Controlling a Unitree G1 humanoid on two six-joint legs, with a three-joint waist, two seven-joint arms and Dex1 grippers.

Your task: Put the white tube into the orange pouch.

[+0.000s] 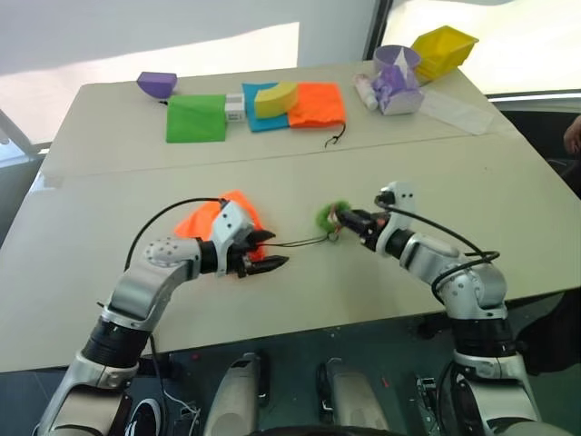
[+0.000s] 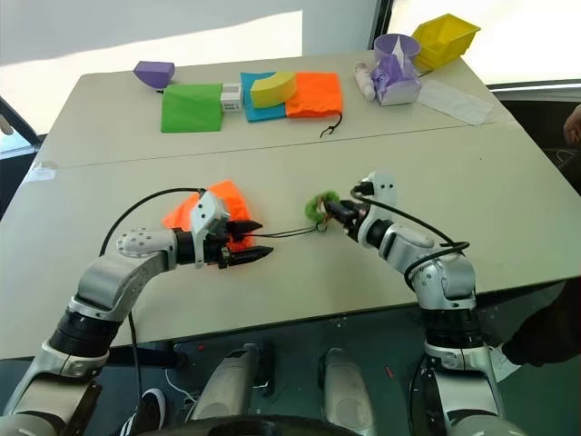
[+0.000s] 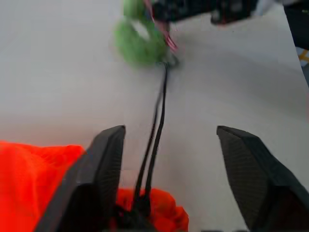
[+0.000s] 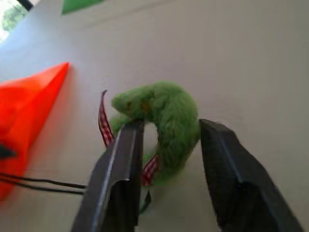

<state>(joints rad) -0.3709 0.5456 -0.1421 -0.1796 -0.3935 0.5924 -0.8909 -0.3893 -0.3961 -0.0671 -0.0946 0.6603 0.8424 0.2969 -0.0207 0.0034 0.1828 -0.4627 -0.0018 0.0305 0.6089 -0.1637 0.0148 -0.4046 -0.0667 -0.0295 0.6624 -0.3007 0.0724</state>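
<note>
Near the front of the pale beige table (image 1: 508, 182), your left gripper (image 1: 269, 251) is sitting at the bright orange fabric drawstring pouch (image 1: 207, 218), its two black fingers (image 3: 104, 169) standing wide apart with nothing pinched between them; the pouch's thin black cord (image 3: 155, 140) is running out through the gap. That cord is stretching toward three o'clock to the small fuzzy green ring (image 4: 164, 121), where your right gripper (image 1: 343, 221) is reaching in. Its fingers are parted on either side of the ring, one passing through the ring's hole, without squeezing it. Far off at about one o'clock, the flat white plastic squeeze tube (image 1: 365, 92) is lying beside a pale purple folded box (image 1: 399, 91). A flat darker-orange pouch (image 1: 316, 104) is lying at twelve o'clock.
</note>
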